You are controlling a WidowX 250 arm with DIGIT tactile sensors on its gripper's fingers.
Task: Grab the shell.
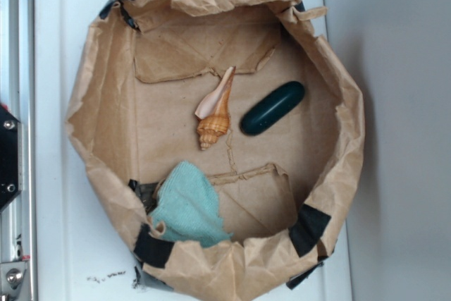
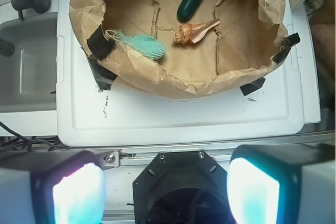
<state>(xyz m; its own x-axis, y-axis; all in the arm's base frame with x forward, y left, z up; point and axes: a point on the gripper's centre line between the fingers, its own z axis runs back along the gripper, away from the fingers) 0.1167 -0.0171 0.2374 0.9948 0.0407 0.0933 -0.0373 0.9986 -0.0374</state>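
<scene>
**Three objects wait in a paper-lined bin, and our gripper is far from all of them**

Three things lie on the floor of a round bin walled with crumpled brown paper [image 1: 106,103], as we see it in the exterior view from overhead. Near the middle is the shell [image 1: 215,109], a small orange-tan spiral with ribbed whorls, a pale pink lip and a long pointed tail aimed toward the top of the picture. Just beside it, apart and not touching, is a dark green glossy oval capsule [image 1: 273,108]. A folded teal cloth [image 1: 187,204] sits against the lower wall, well apart from both. The bin rests on a white plastic surface [image 1: 53,230], its paper held by strips of black tape. We judge the high paper walls are there to keep objects from rolling out. No gripper shows in this view.

From the wrist view we see what the overhead view leaves out: our gripper [image 2: 167,192] with its two pale, glowing fingers [image 2: 79,195] spread wide apart, holding nothing. It hangs outside the bin, over the near edge of the white surface. The shell appears far ahead inside the bin, lying on its side between the cloth and the capsule. We judge that the grab has not begun; we must reach over the paper wall first.
</scene>
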